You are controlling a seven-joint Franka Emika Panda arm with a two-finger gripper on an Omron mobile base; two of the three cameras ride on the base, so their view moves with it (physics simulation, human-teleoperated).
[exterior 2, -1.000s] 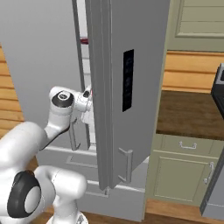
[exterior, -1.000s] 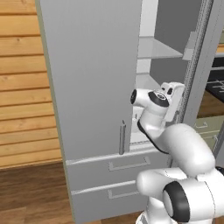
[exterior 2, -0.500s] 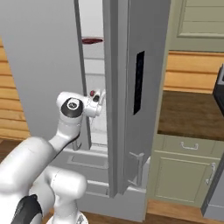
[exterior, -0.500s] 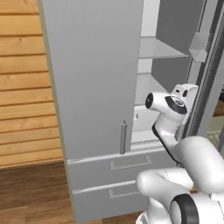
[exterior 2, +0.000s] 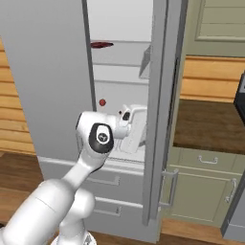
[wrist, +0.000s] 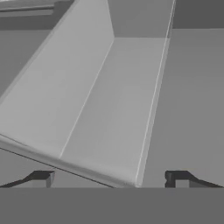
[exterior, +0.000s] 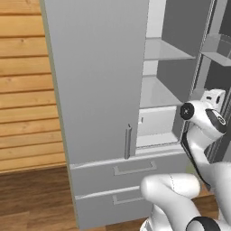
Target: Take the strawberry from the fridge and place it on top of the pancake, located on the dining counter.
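The fridge (exterior: 94, 90) stands in front of me, its left door shut and its right door (exterior 2: 162, 110) swung open. The strawberry (exterior 2: 102, 102), a tiny red round lump, sits on a pale shelf inside, against the left wall. My gripper (exterior 2: 138, 130) reaches into the opening, lower than the strawberry and to its right, close to the open door's edge. In the hand view the gripper (wrist: 109, 177) is open, nothing between its fingertips (wrist: 41, 178), facing a clear bin on the inside of the fridge door. My wrist (exterior: 203, 117) shows beside the fridge opening. The pancake and dining counter are out of view.
A flat dark red item (exterior 2: 101, 44) lies on a higher shelf. Two drawers (exterior: 135, 169) sit under the fridge doors. Right of the fridge are a dark worktop (exterior 2: 210, 127) over green cabinets (exterior 2: 206, 191). A wooden plank wall (exterior: 22, 90) is on the left.
The fridge's right door has swung wider open. My arm and hand have moved to the right with it, into the opening. The gripper has stayed open.
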